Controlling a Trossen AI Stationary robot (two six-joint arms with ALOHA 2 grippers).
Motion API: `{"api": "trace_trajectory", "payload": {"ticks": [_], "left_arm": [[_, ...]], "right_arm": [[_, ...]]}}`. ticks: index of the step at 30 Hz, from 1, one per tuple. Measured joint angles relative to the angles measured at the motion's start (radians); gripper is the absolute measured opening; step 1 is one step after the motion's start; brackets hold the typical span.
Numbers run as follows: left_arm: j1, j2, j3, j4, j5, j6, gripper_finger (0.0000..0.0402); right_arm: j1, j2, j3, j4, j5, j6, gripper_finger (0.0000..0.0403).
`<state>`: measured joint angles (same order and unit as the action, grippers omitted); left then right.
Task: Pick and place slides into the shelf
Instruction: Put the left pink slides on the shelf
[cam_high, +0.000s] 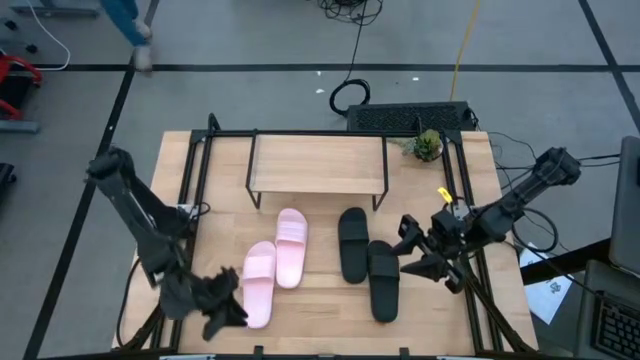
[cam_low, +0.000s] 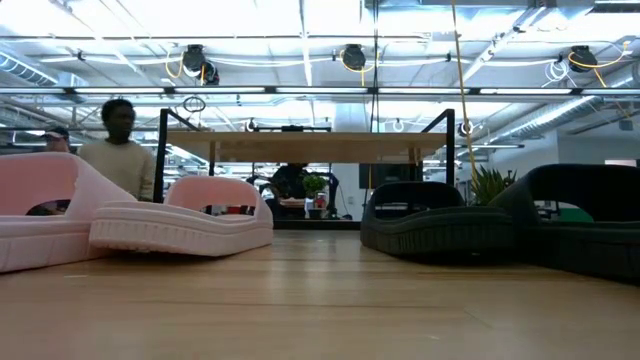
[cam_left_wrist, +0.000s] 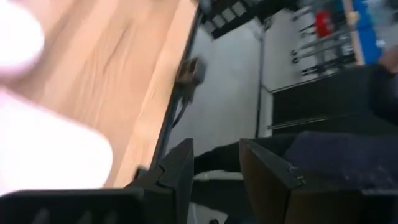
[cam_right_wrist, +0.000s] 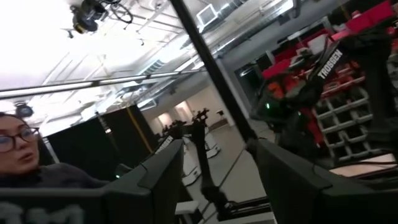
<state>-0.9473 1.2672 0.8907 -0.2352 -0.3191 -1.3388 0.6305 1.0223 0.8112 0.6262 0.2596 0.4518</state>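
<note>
The left gripper (cam_high: 228, 303) is spread open and empty, well above the table. The right gripper (cam_high: 411, 252) is also open and empty, high above the table. All four slides lie on the table in front of the shelf (cam_high: 318, 164).

In the left wrist view, a pale pink slide (cam_left_wrist: 37, 143) is blurred and cut off by the frame edge. In the low view, the nearer pink slide (cam_low: 45, 215) and the nearer black slide (cam_low: 585, 225) are each cropped at the sides, and the shelf's (cam_low: 310, 148) legs are partly hidden behind them.
</note>
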Motion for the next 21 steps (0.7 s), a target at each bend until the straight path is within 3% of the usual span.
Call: {"api": "trace_trajectory", "payload": {"ticks": [8, 12, 15, 21], "left_arm": [[-0.063, 0.209, 0.068, 0.031, -0.049, -0.372, 0.0129], [-0.112, 0.266, 0.109, 0.009, -0.193, -0.476, 0.0129], [-0.134, 0.278, 0.146, -0.095, -0.279, -0.446, 0.0129], [-0.105, 0.278, 0.194, -0.466, -0.357, -0.416, 0.0129]], "right_arm": [[0.119, 0.000, 0.000, 0.002, -0.002, 0.006, 0.0194], [0.173, 0.000, 0.000, 0.006, 0.000, -0.019, 0.0194], [0.198, 0.000, 0.000, 0.006, 0.000, -0.053, 0.0194], [0.209, 0.000, 0.000, 0.006, 0.001, -0.083, 0.0194]]}}
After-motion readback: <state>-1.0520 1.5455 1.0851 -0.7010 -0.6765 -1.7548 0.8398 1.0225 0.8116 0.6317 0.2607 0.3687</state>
